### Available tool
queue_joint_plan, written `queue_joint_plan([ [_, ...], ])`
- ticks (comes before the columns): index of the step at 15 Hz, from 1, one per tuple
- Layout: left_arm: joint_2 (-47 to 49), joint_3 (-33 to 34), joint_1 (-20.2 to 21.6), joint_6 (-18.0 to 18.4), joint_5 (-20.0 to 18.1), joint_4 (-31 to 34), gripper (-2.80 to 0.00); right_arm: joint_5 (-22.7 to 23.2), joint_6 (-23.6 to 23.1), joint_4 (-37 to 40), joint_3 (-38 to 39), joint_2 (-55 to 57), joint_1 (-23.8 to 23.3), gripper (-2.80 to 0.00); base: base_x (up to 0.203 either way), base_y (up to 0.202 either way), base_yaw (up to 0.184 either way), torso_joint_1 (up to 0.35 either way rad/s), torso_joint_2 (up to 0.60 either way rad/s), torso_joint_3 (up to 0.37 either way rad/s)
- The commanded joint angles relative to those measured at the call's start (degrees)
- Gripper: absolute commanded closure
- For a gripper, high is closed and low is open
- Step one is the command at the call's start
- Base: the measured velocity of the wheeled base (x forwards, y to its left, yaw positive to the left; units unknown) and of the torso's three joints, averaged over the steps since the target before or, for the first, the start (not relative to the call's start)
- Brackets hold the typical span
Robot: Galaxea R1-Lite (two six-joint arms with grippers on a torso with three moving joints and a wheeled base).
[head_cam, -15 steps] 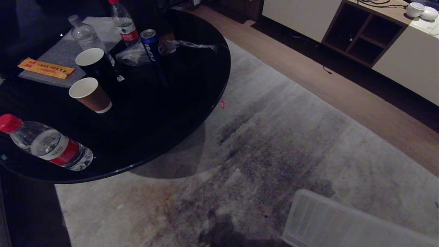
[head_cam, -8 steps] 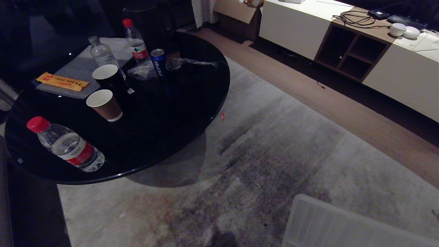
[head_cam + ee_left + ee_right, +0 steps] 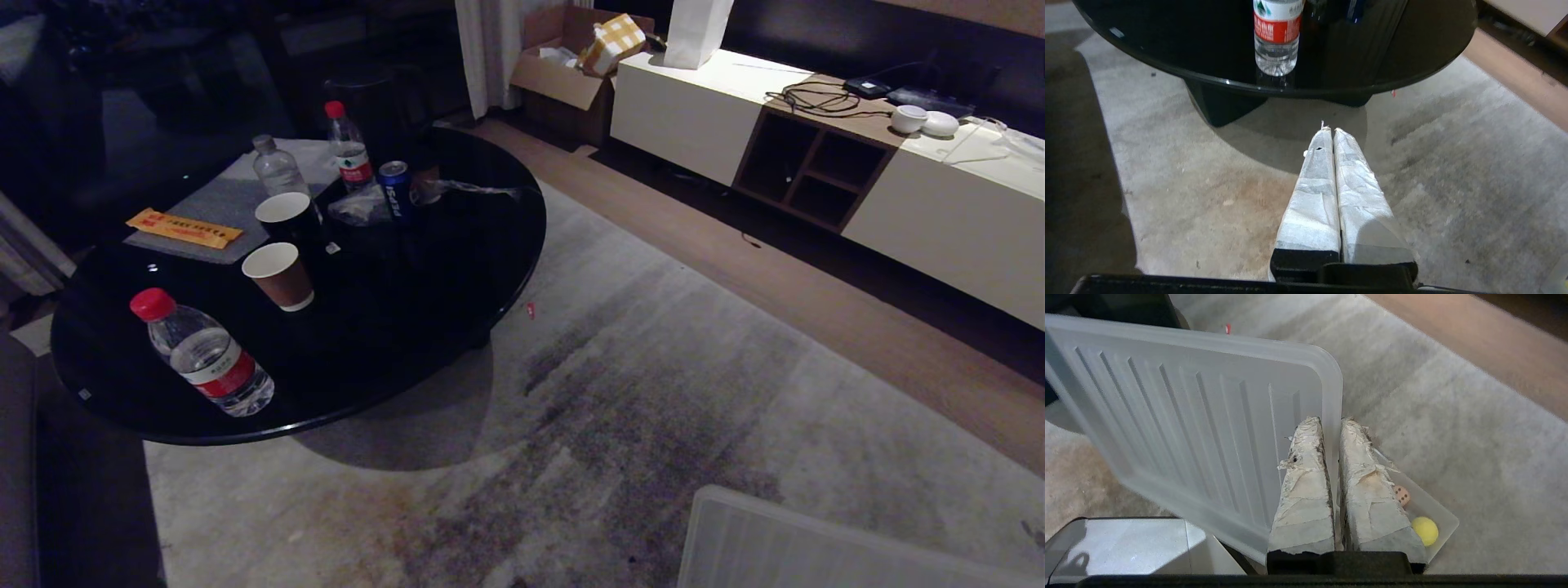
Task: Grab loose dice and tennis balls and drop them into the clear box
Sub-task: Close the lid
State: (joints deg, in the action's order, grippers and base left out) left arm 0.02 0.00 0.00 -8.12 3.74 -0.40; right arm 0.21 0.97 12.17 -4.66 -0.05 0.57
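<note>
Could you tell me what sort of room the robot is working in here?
Probably a living room: a round black coffee table with drinks, a grey rug, and a low white media cabinet along the wall.
</note>
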Motion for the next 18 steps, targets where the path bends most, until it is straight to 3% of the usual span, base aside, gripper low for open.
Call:
queue_joint_plan([
  [1,0.1,0.1,0.0,-0.1,0.0,0.0,0.0,0.0,0.0,0.0,0.0,0.1,0.0,0.0,0.0,0.0,0.0,0.004,0.0,0.204],
  [18,0.1,0.1,0.0,-0.1,0.0,0.0,0.0,-0.1,0.1,0.0,0.0,0.1,0.0,0.0,0.0,0.0,0.0,0.003,0.0,0.188],
])
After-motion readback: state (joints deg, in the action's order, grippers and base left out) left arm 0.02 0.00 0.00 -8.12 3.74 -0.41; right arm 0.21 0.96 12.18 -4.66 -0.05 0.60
